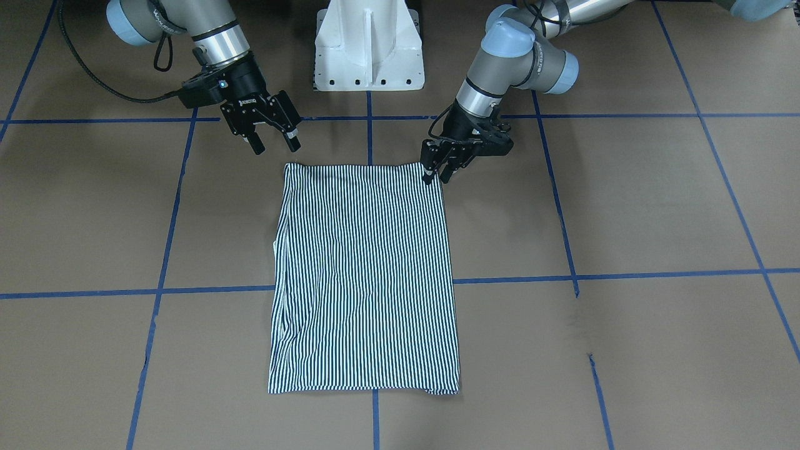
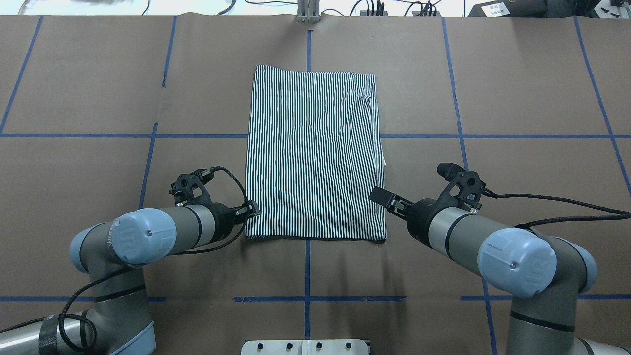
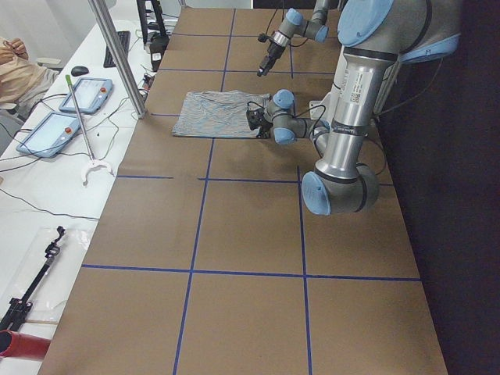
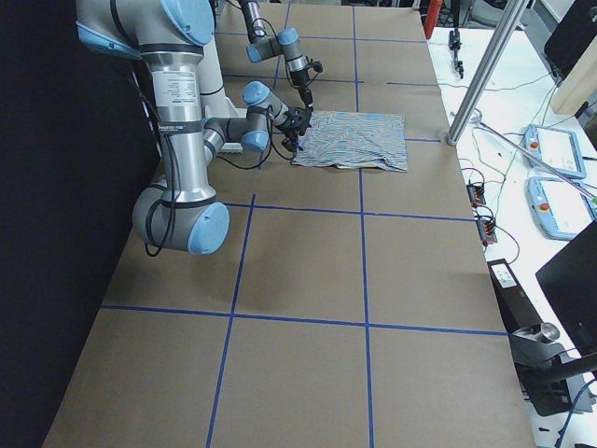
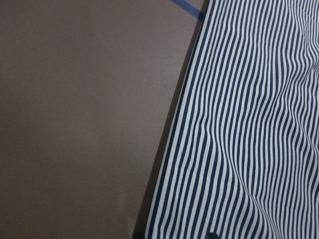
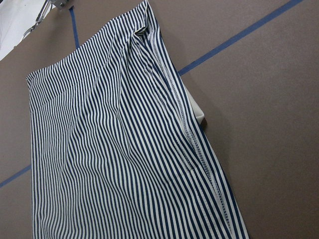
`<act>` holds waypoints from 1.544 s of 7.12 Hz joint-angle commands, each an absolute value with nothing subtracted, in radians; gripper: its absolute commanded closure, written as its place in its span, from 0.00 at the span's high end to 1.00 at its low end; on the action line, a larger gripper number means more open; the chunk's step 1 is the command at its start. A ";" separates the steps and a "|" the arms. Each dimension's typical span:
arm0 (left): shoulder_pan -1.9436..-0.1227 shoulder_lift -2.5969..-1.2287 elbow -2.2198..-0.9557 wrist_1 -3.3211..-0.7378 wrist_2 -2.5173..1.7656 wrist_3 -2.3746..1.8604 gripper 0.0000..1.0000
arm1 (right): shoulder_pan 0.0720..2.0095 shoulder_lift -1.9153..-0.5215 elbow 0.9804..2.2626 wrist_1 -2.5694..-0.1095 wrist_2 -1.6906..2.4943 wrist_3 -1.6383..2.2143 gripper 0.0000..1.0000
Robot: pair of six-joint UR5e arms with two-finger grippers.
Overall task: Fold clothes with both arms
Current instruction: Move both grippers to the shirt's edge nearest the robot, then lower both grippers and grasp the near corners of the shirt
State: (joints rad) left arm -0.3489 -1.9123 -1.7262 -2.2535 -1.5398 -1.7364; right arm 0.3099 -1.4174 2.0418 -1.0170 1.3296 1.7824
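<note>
The striped polo shirt [image 1: 365, 275], folded into a flat rectangle, lies mid-table [image 1: 625, 206] with its long axis running straight away from the white pedestal base [image 1: 369, 50]. The left gripper [image 1: 436, 176] touches the near corner on its side, fingers part open; whether they pinch cloth cannot be told. The right gripper [image 1: 275, 145] hangs beside the other near corner, fingers spread and empty.

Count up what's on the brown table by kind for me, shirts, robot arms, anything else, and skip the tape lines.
Striped shirt: 1
Robot arms: 2, the left arm and the right arm
White pedestal base: 1
Total: 4
</note>
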 commanded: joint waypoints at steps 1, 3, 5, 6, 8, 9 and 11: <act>-0.334 -1.896 -1.727 -2.253 -1.539 -1.736 0.54 | 0.310 -1.417 2.040 -1.017 1.325 1.782 0.99; -0.324 -1.901 -1.735 -2.253 -1.540 -1.736 0.54 | 0.310 -1.416 2.040 -1.017 1.325 1.782 0.99; -0.293 -1.911 -1.738 -2.253 -1.540 -1.744 0.54 | 0.310 -1.417 2.040 -1.017 1.325 1.782 0.99; -0.290 -1.917 -1.738 -2.253 -1.540 -1.744 0.50 | 0.310 -1.417 2.040 -1.017 1.325 1.782 0.99; -0.290 -1.917 -1.740 -2.253 -1.540 -1.743 0.30 | 0.310 -1.417 2.040 -1.017 1.325 1.782 0.99; -0.290 -1.917 -1.740 -2.253 -1.540 -1.743 0.33 | 0.310 -1.417 2.040 -1.017 1.325 1.782 0.99; -0.293 -1.916 -1.740 -2.253 -1.540 -1.743 0.52 | 0.310 -1.417 2.040 -1.017 1.325 1.782 0.99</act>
State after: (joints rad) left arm -0.2913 -1.9166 -1.7395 -2.2534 -1.5401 -1.7426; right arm 0.3099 -1.4174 2.0402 -1.0170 1.3254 1.7825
